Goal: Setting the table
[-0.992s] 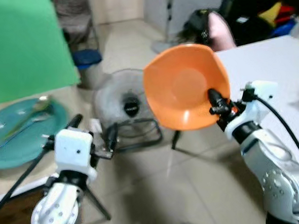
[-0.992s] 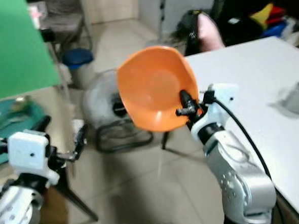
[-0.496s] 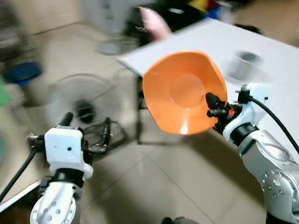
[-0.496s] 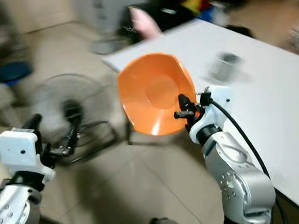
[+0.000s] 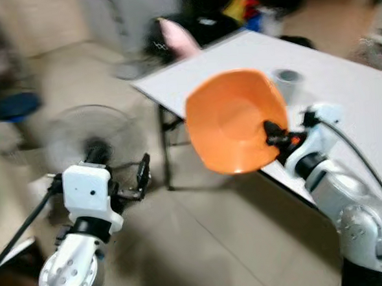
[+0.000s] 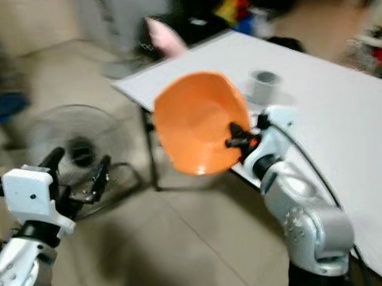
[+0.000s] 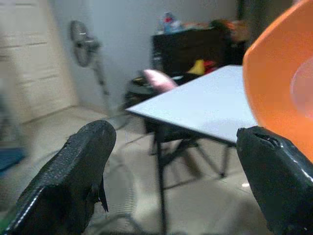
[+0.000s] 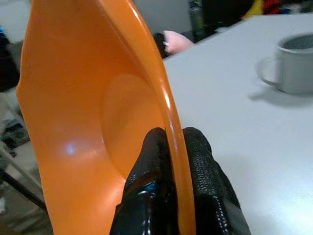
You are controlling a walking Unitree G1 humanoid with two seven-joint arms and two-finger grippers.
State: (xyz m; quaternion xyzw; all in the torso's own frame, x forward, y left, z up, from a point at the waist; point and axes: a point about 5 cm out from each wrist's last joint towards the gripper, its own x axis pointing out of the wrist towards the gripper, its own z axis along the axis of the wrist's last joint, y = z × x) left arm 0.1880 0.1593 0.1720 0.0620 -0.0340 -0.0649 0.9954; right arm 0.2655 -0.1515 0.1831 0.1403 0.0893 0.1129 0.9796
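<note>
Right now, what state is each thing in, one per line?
Orange bowl: held on edge, tilted, empty.
Right claw: shut on the bowl's rim.
Left claw: open, empty.
Grey mug: upright on the white table.
Floor fan: standing on the floor.

We count one orange bowl (image 5: 234, 121) — pinched at rim by right gripper (image 5: 273, 133). Two grippers total; left gripper (image 5: 118, 176) at 8 o'clock, fingers spread, nothing between them. One grey mug (image 8: 295, 63) at 1 o'clock of bowl, on one white table (image 6: 345, 120). One floor fan (image 5: 90, 139) at 9 o'clock — blurred. One pink item (image 5: 177, 37) at 11 o'clock, unclear.
</note>
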